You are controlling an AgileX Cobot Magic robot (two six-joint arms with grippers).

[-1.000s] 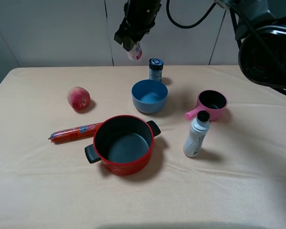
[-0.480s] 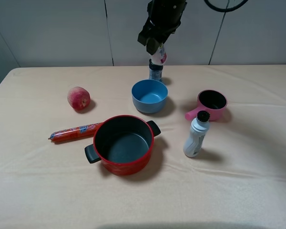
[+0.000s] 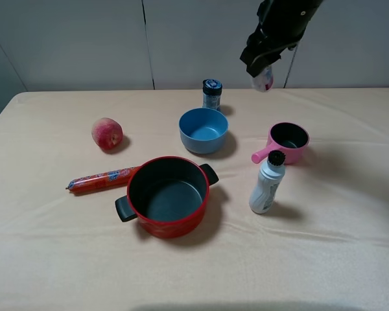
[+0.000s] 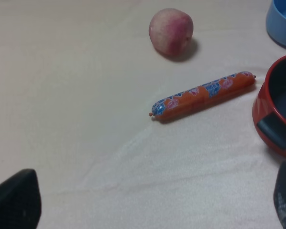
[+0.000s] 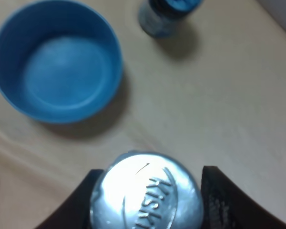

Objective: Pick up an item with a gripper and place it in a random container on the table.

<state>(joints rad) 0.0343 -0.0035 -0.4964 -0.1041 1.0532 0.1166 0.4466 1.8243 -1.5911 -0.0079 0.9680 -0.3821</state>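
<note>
My right gripper (image 3: 262,70) hangs high above the back of the table (image 3: 52,246), shut on the small clear bottle (image 3: 264,79) with a pink-red-white label. The bottle's silvery cap (image 5: 146,195) fills the right wrist view between the dark fingers (image 5: 219,200). The pink saucepan (image 3: 288,142) with a dark inside stands on the cloth, nearer the front than the held bottle and a little to its right. The left gripper's dark fingertips (image 4: 14,202) show wide apart at the corners of the left wrist view, with nothing between them.
A blue bowl (image 3: 203,130) and a dark jar with a blue-black lid (image 3: 212,94) stand at centre back. A red two-handled pot (image 3: 168,195), a white bottle with a black cap (image 3: 268,183), an orange sausage (image 3: 102,179) and a peach (image 3: 107,133) are also on the cloth.
My right gripper has carried the small bottle to the right, from above the jar and bowl area to a spot behind the pink saucepan. Nothing on the table has moved.
</note>
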